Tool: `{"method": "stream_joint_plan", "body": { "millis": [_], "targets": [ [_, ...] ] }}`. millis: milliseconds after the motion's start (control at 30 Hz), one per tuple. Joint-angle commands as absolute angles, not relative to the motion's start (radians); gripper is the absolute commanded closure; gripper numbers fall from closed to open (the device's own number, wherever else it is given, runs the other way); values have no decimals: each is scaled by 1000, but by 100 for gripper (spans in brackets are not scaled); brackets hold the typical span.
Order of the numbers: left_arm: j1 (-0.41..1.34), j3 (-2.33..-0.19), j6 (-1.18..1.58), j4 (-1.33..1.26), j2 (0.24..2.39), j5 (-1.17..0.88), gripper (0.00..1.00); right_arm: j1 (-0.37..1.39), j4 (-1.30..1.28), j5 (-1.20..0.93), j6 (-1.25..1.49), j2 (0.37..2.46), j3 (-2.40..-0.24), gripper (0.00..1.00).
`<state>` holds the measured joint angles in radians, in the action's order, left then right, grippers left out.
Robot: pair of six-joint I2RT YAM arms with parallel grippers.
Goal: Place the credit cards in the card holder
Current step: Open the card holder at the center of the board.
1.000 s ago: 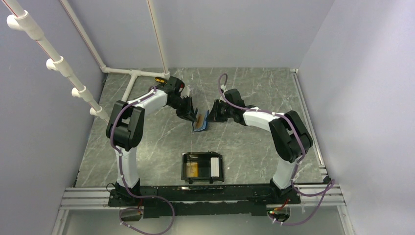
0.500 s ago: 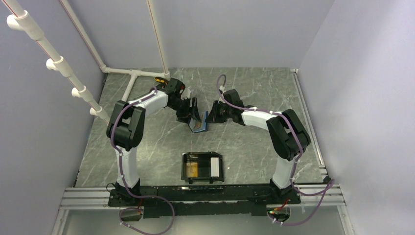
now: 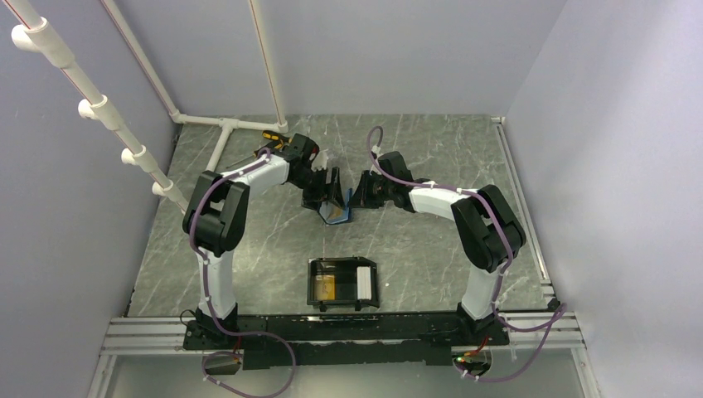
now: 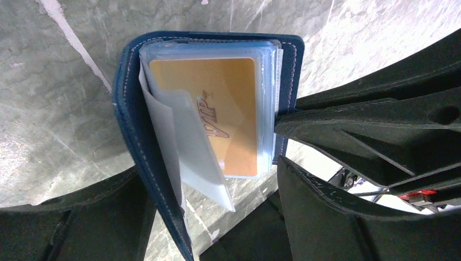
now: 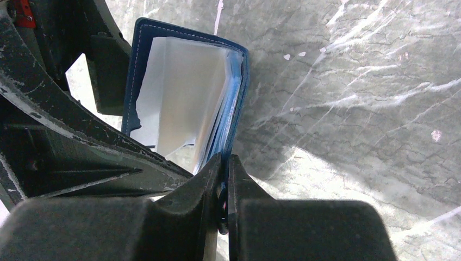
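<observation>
The right gripper [image 5: 225, 161] is pinched tight on one cover edge of the blue wallet [image 4: 128, 119]. We judge this steadies it spread open, so that the gold card [image 4: 217, 109], tucked in a clear sleeve [image 4: 201, 163], faces the left gripper [image 4: 209, 182]. That gripper's jaws stand wide apart on either side of the wallet and close on nothing that we can see. Both arms reach far out to meet mid-table, wrists turned inward, well beyond the black tray [image 3: 343, 261] near their bases, where a second card [image 3: 326, 288] lies inside.
</observation>
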<state>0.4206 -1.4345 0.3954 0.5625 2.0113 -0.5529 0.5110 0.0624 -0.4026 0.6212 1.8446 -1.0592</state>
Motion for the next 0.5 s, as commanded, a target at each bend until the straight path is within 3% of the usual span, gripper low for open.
{"method": "stream_joint_plan", "body": {
  "millis": [0,467],
  "targets": [
    [434,-1462,365,562,2017,-550,19,517,97,-416,612,1818,-1075,100],
    [439,-1486,370,587,2044,-518,20,525,94,-410,611,1815,-1080,100]
  ]
}}
